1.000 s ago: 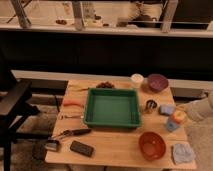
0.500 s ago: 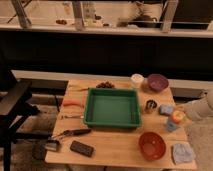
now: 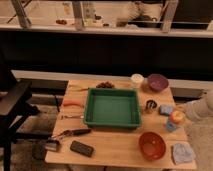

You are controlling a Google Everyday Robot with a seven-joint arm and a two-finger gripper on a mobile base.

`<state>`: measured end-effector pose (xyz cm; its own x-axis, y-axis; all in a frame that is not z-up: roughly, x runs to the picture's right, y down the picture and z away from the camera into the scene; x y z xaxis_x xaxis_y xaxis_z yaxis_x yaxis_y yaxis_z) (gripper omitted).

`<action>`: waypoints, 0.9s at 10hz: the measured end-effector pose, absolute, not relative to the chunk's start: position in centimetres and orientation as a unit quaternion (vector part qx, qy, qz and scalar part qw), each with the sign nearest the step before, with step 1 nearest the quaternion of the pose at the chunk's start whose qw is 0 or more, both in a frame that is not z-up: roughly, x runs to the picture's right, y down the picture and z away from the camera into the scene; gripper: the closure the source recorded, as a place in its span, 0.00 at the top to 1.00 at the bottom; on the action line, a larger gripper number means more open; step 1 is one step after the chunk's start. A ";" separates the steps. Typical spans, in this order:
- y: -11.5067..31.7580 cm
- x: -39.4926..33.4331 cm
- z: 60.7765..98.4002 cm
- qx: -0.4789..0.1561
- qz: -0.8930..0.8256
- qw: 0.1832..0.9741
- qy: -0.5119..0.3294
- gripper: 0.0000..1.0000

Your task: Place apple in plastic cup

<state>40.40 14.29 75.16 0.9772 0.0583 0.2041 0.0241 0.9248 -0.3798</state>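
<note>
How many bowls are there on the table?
2. The purple bowl stands at the back right corner; the red bowl stands near the front right. The gripper is at the far right, by the apple. No bowl seems hidden.

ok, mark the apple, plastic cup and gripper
apple [image 3: 176,118], camera view, centre of its orange-red skin.
plastic cup [image 3: 170,127], camera view, pale-blue wall just below the apple.
gripper [image 3: 184,115], camera view, its tip, right of the apple.
</note>
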 end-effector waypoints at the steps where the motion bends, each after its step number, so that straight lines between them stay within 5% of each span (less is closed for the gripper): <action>1: 14.3 40.4 75.2 -0.194 0.009 0.975 -0.106 0.73; 3: 14.3 40.4 75.2 -0.194 0.009 0.975 -0.106 0.80; 9: 14.5 40.3 75.3 -0.196 0.011 0.975 -0.107 0.80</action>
<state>40.29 14.55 75.34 0.9770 0.0641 0.2033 0.0194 0.9231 -0.3841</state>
